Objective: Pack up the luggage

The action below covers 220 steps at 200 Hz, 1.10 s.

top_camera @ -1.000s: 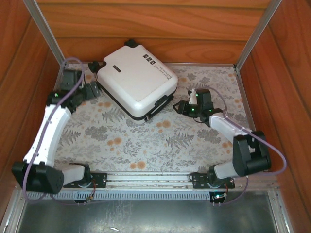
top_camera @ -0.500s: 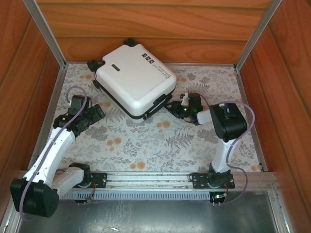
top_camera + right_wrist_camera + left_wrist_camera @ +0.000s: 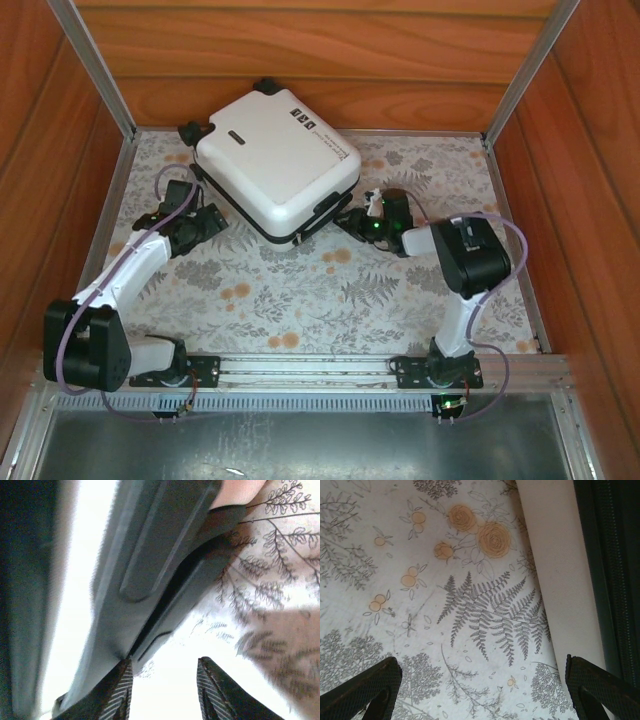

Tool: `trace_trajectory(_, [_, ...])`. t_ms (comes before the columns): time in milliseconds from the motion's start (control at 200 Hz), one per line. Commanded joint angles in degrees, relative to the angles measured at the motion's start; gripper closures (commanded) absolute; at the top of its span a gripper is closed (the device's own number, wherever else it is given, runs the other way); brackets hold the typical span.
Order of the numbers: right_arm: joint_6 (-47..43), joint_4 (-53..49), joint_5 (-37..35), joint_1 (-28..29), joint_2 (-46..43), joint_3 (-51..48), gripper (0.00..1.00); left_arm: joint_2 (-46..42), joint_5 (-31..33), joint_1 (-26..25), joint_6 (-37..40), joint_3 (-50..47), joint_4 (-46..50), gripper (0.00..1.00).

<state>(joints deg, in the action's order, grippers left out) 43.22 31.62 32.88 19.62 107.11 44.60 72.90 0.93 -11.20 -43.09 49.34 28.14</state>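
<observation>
The luggage (image 3: 275, 160) lies closed and flat at the back of the table, white shell up, wheels at its far corners. Its black handle (image 3: 325, 208) runs along the near right edge. My left gripper (image 3: 207, 222) sits low by the luggage's near left side, jaws wide open over bare tablecloth. In the left wrist view the white shell (image 3: 560, 560) passes just beside the right finger (image 3: 600, 690). My right gripper (image 3: 352, 216) points at the handle end. Its jaws are partly open; the left finger (image 3: 117, 692) touches the dark handle (image 3: 160, 555), and nothing lies between them.
A floral tablecloth (image 3: 300, 290) covers the table. Wooden walls and metal corner posts (image 3: 95, 65) close in the back and both sides. The arm bases stand on a rail (image 3: 310, 368) at the near edge.
My left arm swung from the back left corner forward, then in toward the luggage's near left side. The right gripper slid left to the handle and its jaws narrowed. The luggage shifted slightly left.
</observation>
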Motion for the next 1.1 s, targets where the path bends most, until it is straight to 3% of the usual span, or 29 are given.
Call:
trace_trajectory(0, [-5.78,-0.46,-1.08,0.62,-5.34,-2.78,0.56,-0.57,-1.03,0.65,0.58,1.09,-1.4,0.11])
trace_trajectory(105, [-4.48,9.48,1.54,0.6,-5.6,-5.83,0.51,-1.5,-0.5,0.78,1.3,0.08,-2.01,0.11])
trace_trajectory(275, [0.41,17.98,4.2,0.6,0.87,-2.69,0.48,-2.06,-0.72,0.83,1.87,-0.74,-2.3,0.11])
trace_trajectory(680, [4.67,27.82,1.89,1.47,11.36,2.61,0.51,-2.12,-1.22,0.92,1.92,-2.49,-3.07,0.13])
trace_trajectory(750, [4.63,27.8,2.14,1.72,12.14,3.57,0.57,-1.51,-1.37,0.92,1.79,-2.58,-3.48,0.13])
trace_trajectory(955, [2.17,25.16,1.27,2.73,11.27,3.29,0.93,0.33,-0.93,1.16,2.0,-1.89,-5.84,0.16])
trace_trajectory(1015, [0.99,23.39,0.32,3.35,10.06,2.71,0.99,1.44,-0.89,1.72,2.04,-1.59,-7.29,0.16])
trace_trajectory(1095, [-0.81,20.63,-1.08,4.72,8.18,2.46,1.0,3.67,-1.23,2.69,2.29,-0.47,-8.48,0.18])
